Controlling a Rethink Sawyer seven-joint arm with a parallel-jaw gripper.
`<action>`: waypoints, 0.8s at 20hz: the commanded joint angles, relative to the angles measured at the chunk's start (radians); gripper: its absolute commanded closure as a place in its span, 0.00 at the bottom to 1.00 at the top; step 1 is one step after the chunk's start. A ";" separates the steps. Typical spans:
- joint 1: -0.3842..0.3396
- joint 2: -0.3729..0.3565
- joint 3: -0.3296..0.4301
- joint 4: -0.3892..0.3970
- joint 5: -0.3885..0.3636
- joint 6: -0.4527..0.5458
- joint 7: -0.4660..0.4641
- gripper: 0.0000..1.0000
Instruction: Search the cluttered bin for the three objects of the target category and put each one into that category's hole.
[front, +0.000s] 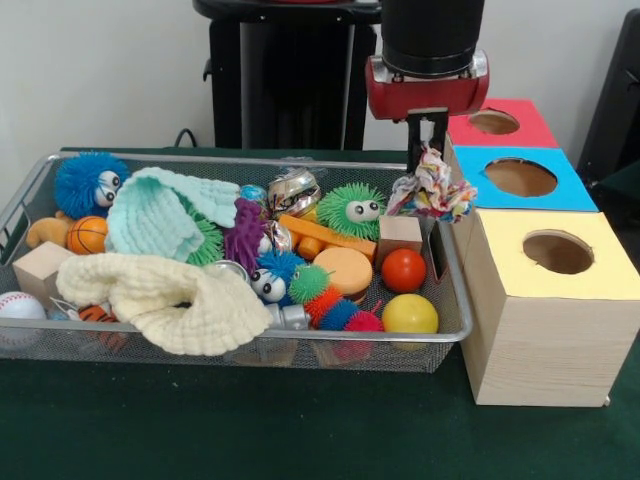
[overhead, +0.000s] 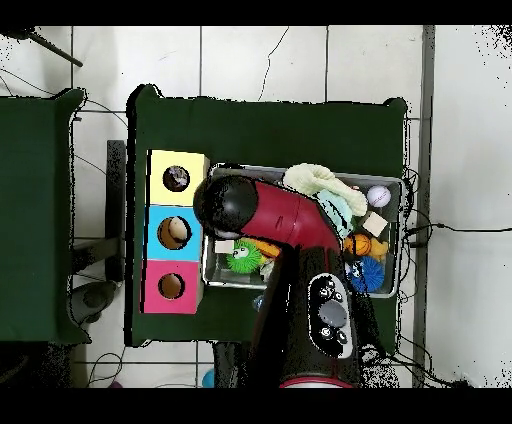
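Note:
My gripper (front: 428, 150) hangs over the right end of the wire mesh bin (front: 30, 190), close beside the boxes. It is shut on a wrinkly wrapper wad (front: 434, 192) printed red, yellow, blue and white, which it holds above the bin's rim. No other wad shows among the clutter. Three wooden boxes stand in a row right of the bin, each with a round hole: red-topped (front: 530, 130), blue-topped (front: 572, 190) and yellow-topped (front: 605, 275). In the overhead view the arm (overhead: 290, 225) hides the gripper and the wad; the bin's wall (overhead: 208, 272) shows next to the blue-topped box (overhead: 158, 232).
The bin holds a cream cloth (front: 160, 295), a mint cloth (front: 160, 215), spiky balls with eyes (front: 352, 210), a shiny can (front: 292, 188), wooden blocks (front: 400, 235), a red ball (front: 404, 270), a yellow ball (front: 410, 314) and a baseball (front: 20, 305). Green cloth covers the table (front: 250, 420).

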 joint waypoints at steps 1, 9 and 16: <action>0.027 0.054 0.012 -0.160 -0.027 0.174 0.203 1.00; 0.078 0.042 0.008 -0.090 0.072 0.175 0.332 1.00; 0.112 0.039 0.014 0.006 0.143 0.072 0.364 1.00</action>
